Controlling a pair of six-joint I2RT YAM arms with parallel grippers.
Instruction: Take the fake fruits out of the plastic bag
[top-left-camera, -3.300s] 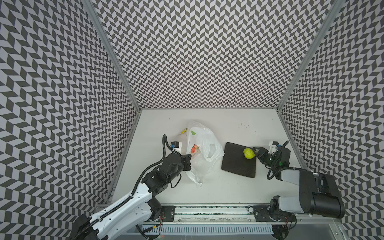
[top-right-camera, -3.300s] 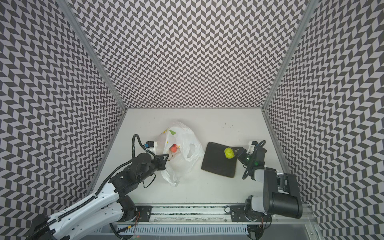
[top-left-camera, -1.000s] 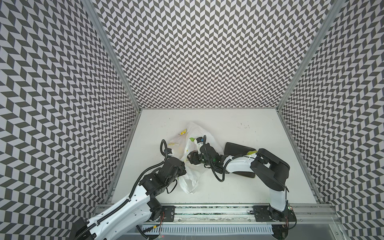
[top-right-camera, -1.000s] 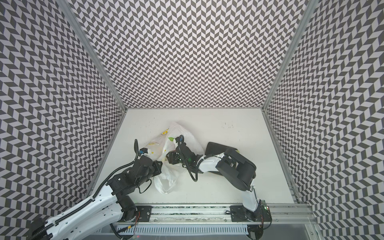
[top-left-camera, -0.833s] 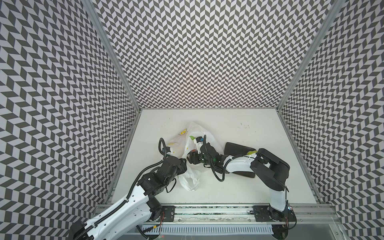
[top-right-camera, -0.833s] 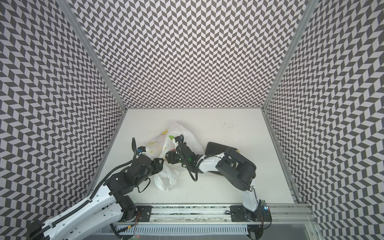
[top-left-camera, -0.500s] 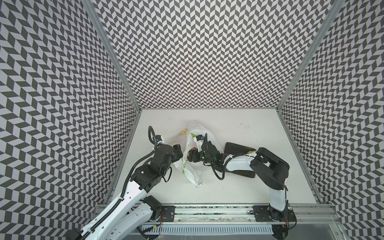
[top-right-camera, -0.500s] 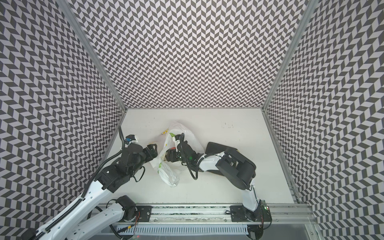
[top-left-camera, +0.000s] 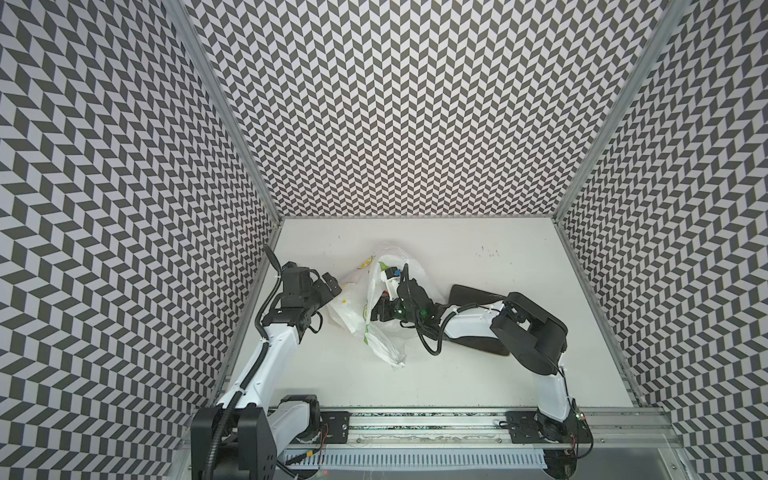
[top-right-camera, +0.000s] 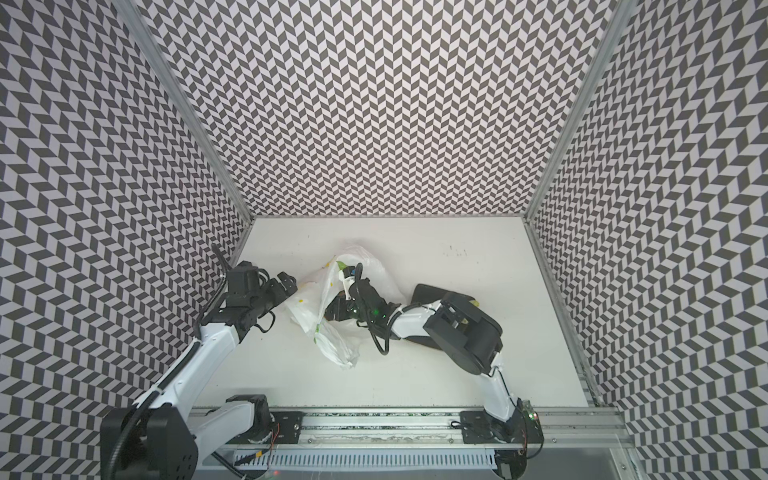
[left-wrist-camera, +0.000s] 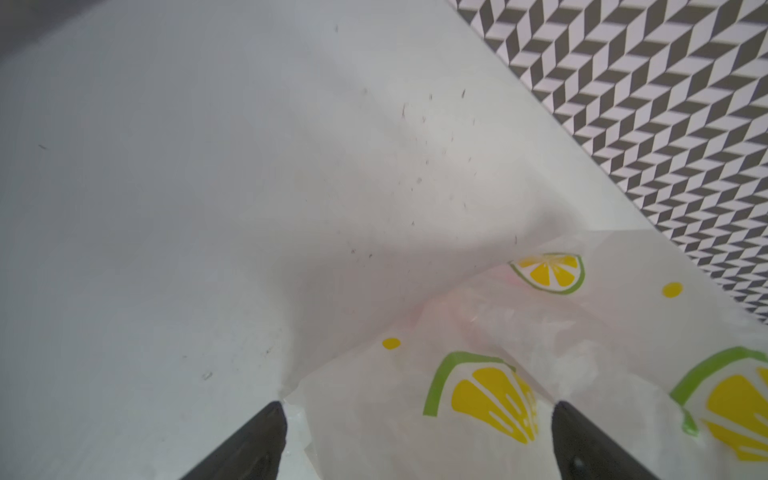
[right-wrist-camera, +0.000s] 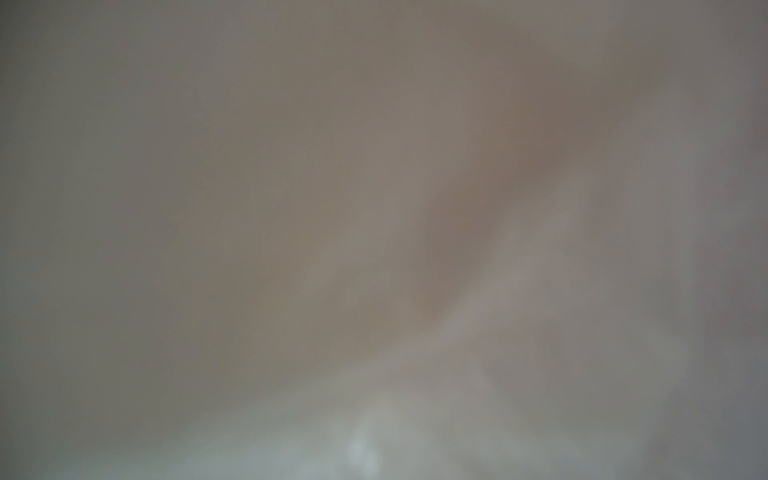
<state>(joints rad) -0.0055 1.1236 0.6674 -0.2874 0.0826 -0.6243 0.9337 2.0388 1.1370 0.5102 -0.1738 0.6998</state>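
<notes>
Fruit-fetching step: the right gripper (top-left-camera: 380, 311) is buried in the plastic bag (top-left-camera: 349, 311) lying mid-desk, its jaws unreadable through film, and the left gripper (left-wrist-camera: 417, 409) is spread wide over the bag's edge; next, close on a fake fruit, presumably inside, and withdraw.

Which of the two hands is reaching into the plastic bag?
The right hand: it is pushed into the plastic bag. The left hand is outside, open at the bag's edge.
</notes>
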